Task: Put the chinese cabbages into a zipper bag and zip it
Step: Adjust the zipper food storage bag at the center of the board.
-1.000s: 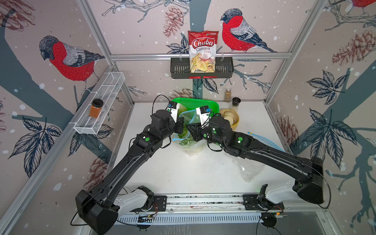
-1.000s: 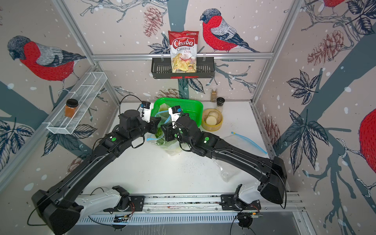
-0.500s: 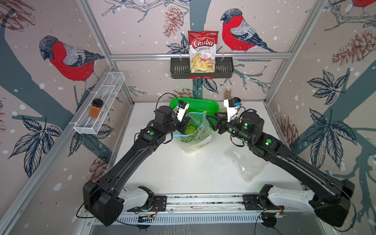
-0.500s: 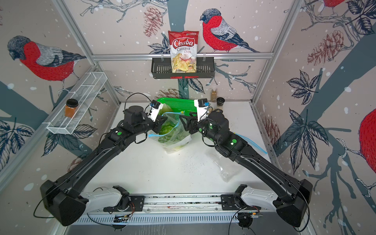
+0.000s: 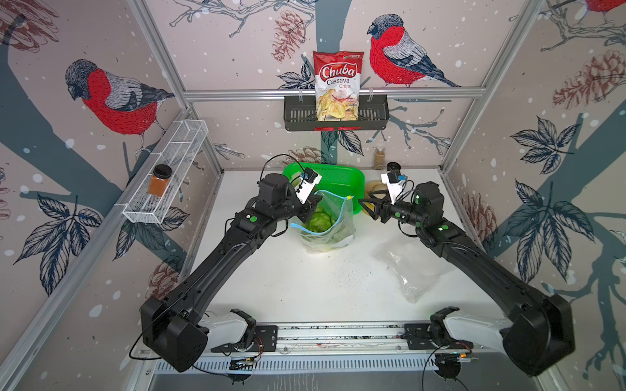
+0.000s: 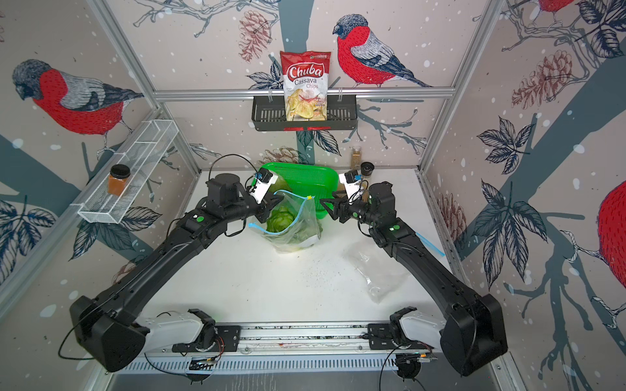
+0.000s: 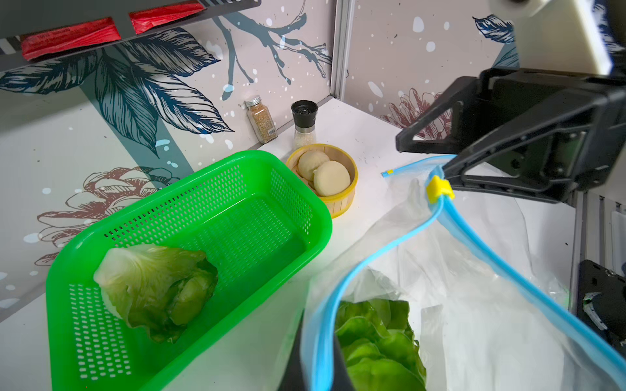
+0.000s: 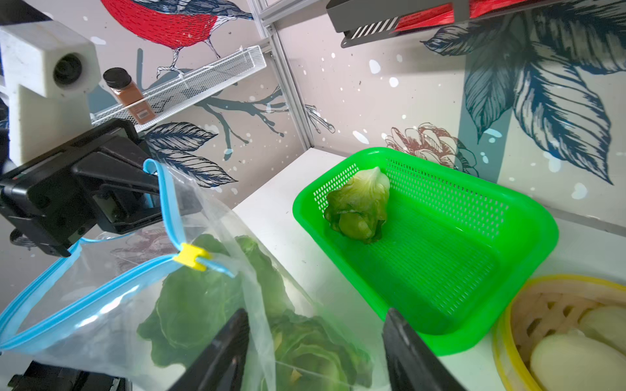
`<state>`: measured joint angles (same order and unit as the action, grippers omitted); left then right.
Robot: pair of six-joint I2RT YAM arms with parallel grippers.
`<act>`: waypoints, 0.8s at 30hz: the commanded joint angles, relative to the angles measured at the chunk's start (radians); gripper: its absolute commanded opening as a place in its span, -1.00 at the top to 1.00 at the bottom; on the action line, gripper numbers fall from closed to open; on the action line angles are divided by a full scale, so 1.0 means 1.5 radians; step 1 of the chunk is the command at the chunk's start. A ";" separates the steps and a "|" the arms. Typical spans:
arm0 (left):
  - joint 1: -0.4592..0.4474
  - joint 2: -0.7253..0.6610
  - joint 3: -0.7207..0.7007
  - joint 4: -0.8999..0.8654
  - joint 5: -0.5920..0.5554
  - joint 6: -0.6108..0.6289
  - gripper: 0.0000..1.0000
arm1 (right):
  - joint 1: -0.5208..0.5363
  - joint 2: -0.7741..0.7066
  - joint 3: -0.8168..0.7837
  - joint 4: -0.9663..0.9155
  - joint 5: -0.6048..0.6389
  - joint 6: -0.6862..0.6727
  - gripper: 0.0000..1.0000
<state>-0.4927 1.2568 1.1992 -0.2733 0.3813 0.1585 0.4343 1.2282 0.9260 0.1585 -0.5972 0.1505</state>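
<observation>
The white table [image 5: 305, 287] carries a green basket [image 5: 342, 176] at the back. Just in front of it a clear zipper bag [image 5: 333, 233] stands upright with its mouth open. Leafy chinese cabbages [image 5: 316, 221] sit in the bottom of the bag, though their number is hard to make out, and one more cabbage head [image 7: 155, 287] lies alone in the basket. The left gripper [image 8: 156, 199] is clamped tight on the bag's blue zip strip, holding the mouth up — the right gripper [image 5: 369, 206] hangs near the opposite corner, jaws spread wide, gripping nothing. The yellow slider [image 8: 191, 257] sits at that corner of the strip.
</observation>
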 commanded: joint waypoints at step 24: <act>0.009 0.017 0.016 0.034 0.018 0.029 1.00 | 0.040 0.127 0.066 0.071 -0.178 -0.084 0.01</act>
<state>-0.4820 1.2827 1.2121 -0.2668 0.3927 0.1905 0.4946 1.4139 1.0126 0.2344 -0.8631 0.0479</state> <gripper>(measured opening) 0.049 0.509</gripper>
